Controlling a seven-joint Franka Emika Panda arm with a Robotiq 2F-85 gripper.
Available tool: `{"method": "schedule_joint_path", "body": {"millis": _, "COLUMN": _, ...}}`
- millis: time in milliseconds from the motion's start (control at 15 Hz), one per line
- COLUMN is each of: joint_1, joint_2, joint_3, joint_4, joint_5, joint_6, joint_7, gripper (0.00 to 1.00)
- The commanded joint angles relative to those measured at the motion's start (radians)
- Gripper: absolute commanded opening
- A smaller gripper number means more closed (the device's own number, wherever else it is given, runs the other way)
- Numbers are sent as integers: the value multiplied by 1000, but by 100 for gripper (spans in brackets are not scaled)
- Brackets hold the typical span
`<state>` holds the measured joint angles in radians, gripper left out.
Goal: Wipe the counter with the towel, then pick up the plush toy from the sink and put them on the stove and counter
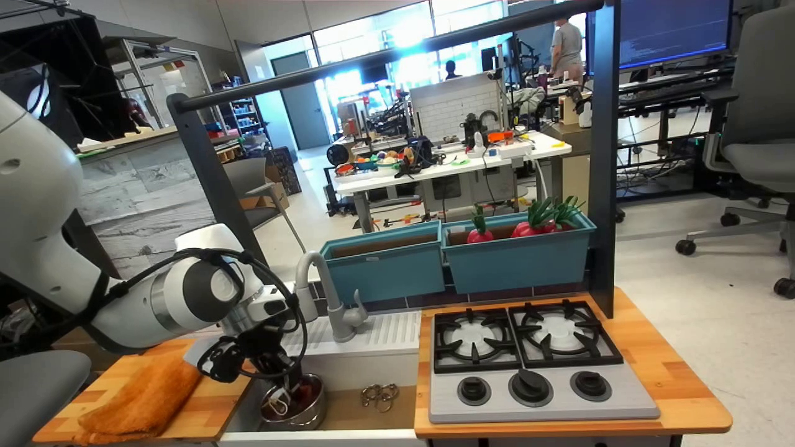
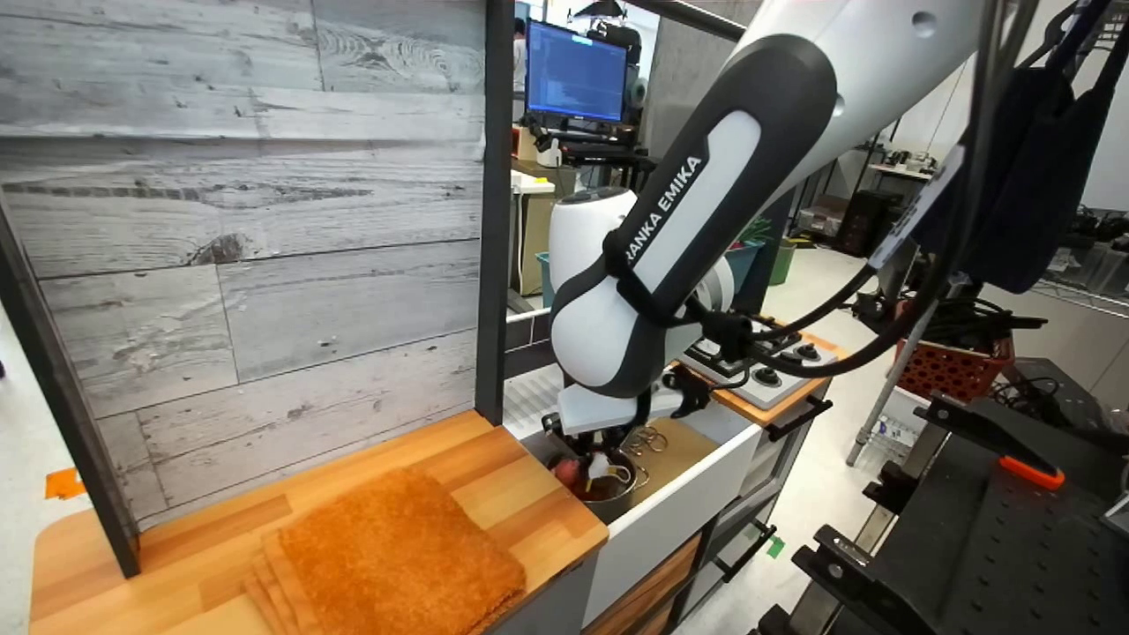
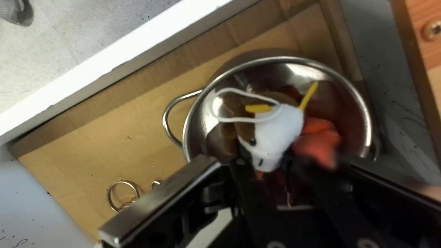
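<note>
Lying in the steel pot (image 3: 310, 74): brown-and-white plush toy (image 3: 279, 127), beside a red-orange item (image 3: 317, 132)
Pincer (image 3: 264, 162): fingertips at either side of the toy's white face; cannot tell whether clamped on it
Sink (image 1: 379, 366): pot at the end nearest the towel (image 2: 397, 556)
Towel: folded, orange, near the front edge of the counter (image 2: 520, 494)
Stove (image 1: 562, 403): at the counter's opposite end

In an exterior view I log two teal planters (image 1: 385, 273) side by side — red vegetables (image 1: 479, 236) with green tops in one. Beyond: a cluttered white table (image 1: 543, 149), a lit monitor (image 1: 674, 31), a standing person (image 1: 566, 45) — grey office chair (image 1: 761, 93) too.
</note>
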<state>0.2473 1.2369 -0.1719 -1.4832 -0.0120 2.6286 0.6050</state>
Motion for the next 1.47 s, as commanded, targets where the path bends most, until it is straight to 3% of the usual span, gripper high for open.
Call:
{"method": "schedule_joint_path", "body": {"millis": 0, "joint_1": 15, "joint_2": -82, "joint_3": 14, "joint_4": -86, "joint_5": 14, "joint_6": 37, "joint_7": -34, "gripper": 0}}
{"method": "schedule_joint_path", "body": {"millis": 333, "joint_1": 129, "joint_2": -281, "joint_3": -35, "joint_4": -302, "joint_5": -7, "joint_6": 254, "joint_7": -10, "gripper": 2}}
{"method": "schedule_joint_path", "body": {"millis": 467, "joint_1": 162, "joint_2": -315, "joint_3": -38, "joint_4": -319, "joint_5": 12, "joint_6": 351, "joint_7": -14, "gripper": 2}}
{"method": "schedule_joint_path", "body": {"millis": 1067, "joint_1": 175, "joint_2": -179, "joint_3": -7, "joint_4": -131, "joint_5": 68, "joint_6": 342, "joint_7": -36, "gripper": 2}}
{"method": "schedule_joint_path", "body": {"millis": 1133, "joint_1": 167, "joint_2": -170, "joint_3": 6, "joint_4": -124, "joint_5": 70, "joint_6": 342, "joint_7": -45, "gripper": 33}}
{"method": "schedule_joint_path", "body": {"millis": 1200, "joint_1": 160, "joint_2": -167, "joint_3": 18, "joint_4": -120, "joint_5": 72, "joint_6": 339, "joint_7": -53, "gripper": 35}}
{"method": "schedule_joint_path", "body": {"millis": 1400, "joint_1": 159, "joint_2": -181, "joint_3": 31, "joint_4": -136, "joint_5": 66, "joint_6": 345, "joint_7": -76, "gripper": 55}}
